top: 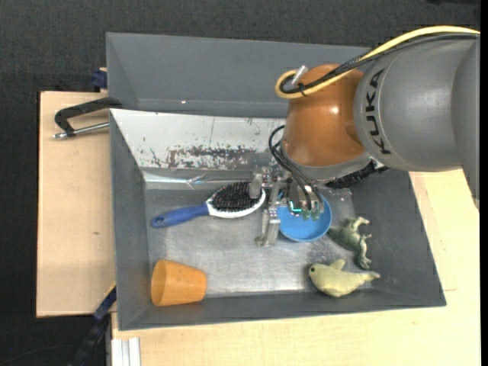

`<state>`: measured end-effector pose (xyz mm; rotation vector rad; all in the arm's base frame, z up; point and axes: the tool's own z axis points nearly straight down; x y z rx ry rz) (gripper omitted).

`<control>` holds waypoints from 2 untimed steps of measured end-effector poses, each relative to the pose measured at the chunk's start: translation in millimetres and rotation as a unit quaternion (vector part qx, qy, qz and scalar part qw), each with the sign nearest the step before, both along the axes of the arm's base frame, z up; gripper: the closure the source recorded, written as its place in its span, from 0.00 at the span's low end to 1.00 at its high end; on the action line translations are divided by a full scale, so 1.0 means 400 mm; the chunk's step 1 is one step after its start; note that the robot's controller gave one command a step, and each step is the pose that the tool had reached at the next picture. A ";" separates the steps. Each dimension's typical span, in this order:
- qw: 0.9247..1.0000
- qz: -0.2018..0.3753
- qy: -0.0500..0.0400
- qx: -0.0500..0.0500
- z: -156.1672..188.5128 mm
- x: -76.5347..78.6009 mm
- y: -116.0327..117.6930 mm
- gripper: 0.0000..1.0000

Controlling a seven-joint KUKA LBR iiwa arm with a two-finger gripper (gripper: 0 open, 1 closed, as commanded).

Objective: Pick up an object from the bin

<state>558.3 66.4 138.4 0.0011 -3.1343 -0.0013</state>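
Bin (128, 227) scuffed matt metal; blue bowl (311, 229) glossy plastic; orange cup (178, 283) matt plastic.

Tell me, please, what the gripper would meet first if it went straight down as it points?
Probably the blue round dish right under the gripper, near its rim; depth is unclear, so it could instead touch the bin floor beside the dish.

The gripper (280, 218) is hanging low in the bin (229, 75), over the left edge of a blue round dish (306, 227). A blue-handled hairbrush (229, 200) is lying just to its left, an orange cup (178, 282) is lying farther off at lower left, and a green dinosaur (354, 237) and a pale seal toy (339, 278) are lying at its lower right.
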 end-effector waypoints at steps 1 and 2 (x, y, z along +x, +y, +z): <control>0.999 0.034 -0.011 0.002 -0.170 0.105 0.226 0.00; 0.999 0.031 -0.006 0.001 -0.169 0.099 0.217 1.00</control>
